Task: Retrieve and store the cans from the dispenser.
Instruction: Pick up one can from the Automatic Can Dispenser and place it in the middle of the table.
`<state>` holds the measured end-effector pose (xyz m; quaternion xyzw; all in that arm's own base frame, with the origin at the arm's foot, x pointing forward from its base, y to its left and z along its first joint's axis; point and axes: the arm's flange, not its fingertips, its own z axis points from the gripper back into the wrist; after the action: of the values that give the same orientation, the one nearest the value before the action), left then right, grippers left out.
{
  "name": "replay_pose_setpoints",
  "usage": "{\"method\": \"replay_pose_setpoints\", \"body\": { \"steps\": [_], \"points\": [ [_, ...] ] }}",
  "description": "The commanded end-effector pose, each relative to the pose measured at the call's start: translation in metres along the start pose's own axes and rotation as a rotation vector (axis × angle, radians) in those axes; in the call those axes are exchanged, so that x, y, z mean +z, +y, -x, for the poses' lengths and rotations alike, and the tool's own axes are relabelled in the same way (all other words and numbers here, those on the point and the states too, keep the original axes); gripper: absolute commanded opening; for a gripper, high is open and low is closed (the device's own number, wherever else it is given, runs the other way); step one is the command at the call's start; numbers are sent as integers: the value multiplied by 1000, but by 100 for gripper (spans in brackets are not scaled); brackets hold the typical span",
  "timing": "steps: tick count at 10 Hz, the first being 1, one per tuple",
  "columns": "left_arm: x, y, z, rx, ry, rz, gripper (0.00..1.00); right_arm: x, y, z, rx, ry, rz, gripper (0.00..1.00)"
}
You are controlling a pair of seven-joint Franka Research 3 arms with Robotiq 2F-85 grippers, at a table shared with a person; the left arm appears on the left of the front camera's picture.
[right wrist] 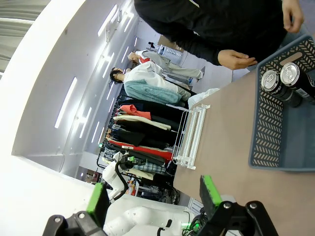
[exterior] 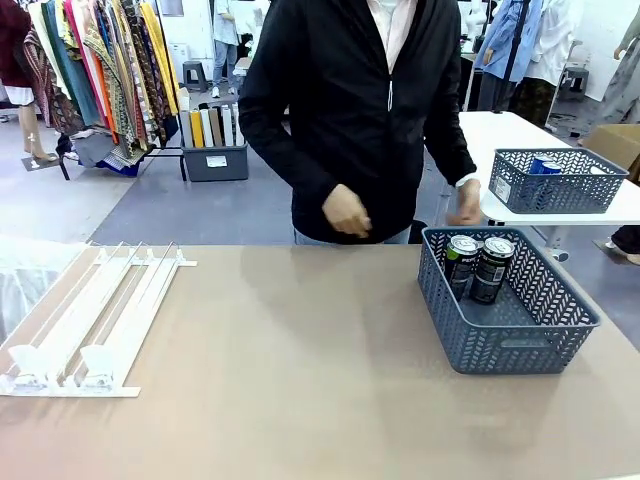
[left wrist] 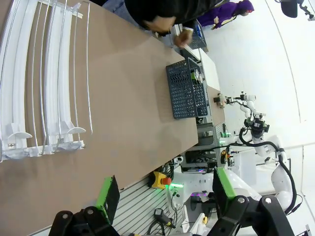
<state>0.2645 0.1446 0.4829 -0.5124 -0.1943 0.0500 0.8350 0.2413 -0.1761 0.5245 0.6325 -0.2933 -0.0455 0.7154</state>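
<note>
The white dispenser (exterior: 90, 320) lies flat at the table's left with its lanes empty, and it also shows in the left wrist view (left wrist: 44, 83) and the right wrist view (right wrist: 189, 137). Two dark cans (exterior: 460, 262) (exterior: 493, 268) stand upright in the far corner of a dark grey basket (exterior: 500, 345) at the right; their silver tops (right wrist: 270, 81) (right wrist: 290, 73) face the right wrist camera. My left gripper (left wrist: 165, 189) is open, high above the table's near edge, holding nothing. My right gripper (right wrist: 152, 194) is also open and empty, away from the basket (right wrist: 268, 132).
A person in a black jacket stands at the far side, one hand (exterior: 345, 212) at the middle and the other (exterior: 462, 205) just behind the basket. A second grey basket (exterior: 555, 180) with blue cans sits on a white table beyond. Bare tabletop lies between dispenser and basket.
</note>
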Motion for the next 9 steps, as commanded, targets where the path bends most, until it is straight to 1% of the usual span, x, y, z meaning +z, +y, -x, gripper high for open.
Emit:
{"method": "replay_pose_setpoints", "body": {
  "steps": [1, 9],
  "points": [
    [0, -1, -1, -14, -10, 20, 100, -2, 2, -2, 20, -15, -24, 100],
    [0, -1, -1, -14, -10, 20, 100, -2, 2, -2, 20, -15, -24, 100]
  ]
}}
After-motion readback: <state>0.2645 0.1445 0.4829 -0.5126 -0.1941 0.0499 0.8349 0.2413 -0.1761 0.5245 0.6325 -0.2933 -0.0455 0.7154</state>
